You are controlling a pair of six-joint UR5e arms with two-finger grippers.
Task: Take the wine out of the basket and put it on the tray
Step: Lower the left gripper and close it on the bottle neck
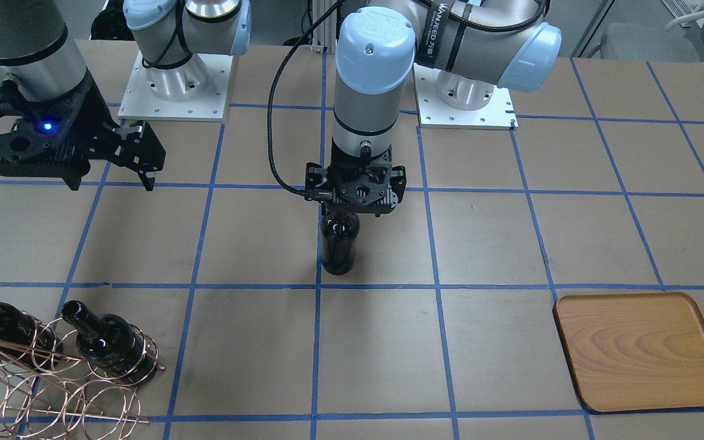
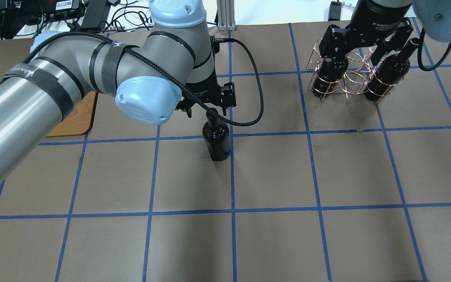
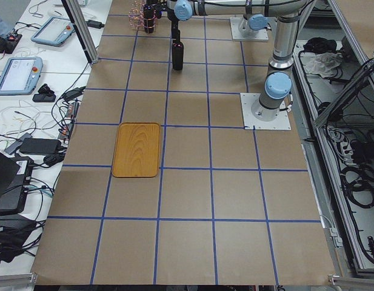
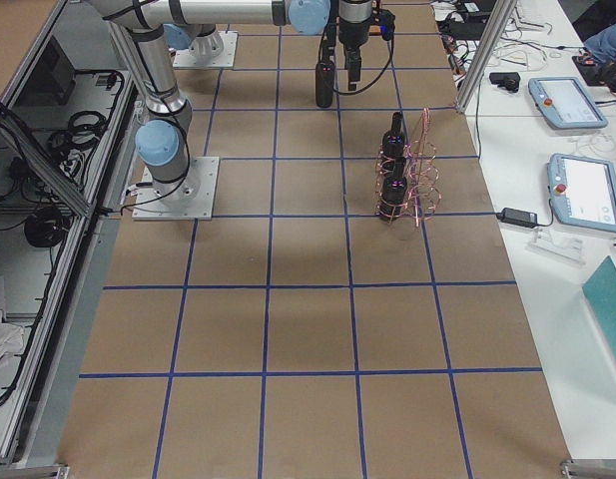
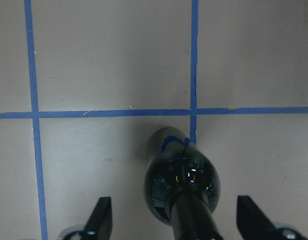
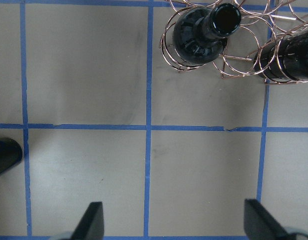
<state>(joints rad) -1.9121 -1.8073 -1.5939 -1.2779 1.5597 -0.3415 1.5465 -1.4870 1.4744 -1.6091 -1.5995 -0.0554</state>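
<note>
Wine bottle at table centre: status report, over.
Left gripper open, astride neck of wine. Right gripper open, empty. Bottle upright on table, not on tray. Nothing blocking between.

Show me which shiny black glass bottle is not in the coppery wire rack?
The glossy black glass bottle standing upright mid-table under the left gripper; the other two sit inside the copper wire rack.

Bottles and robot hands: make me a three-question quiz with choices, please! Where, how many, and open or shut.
1. Where does the lone glossy black glass wine bottle stand? A) a shelf B) brown-papered table C) the floor
2. How many are in the rose-gold wire-ring basket? A) none B) two C) four
3. The left hand is: A) open B) shut on the bottle C) missing
Answers: 1B, upright on the table; 2B, two dark bottles show inside the rings; 3A, fingers apart beside the neck.
</note>
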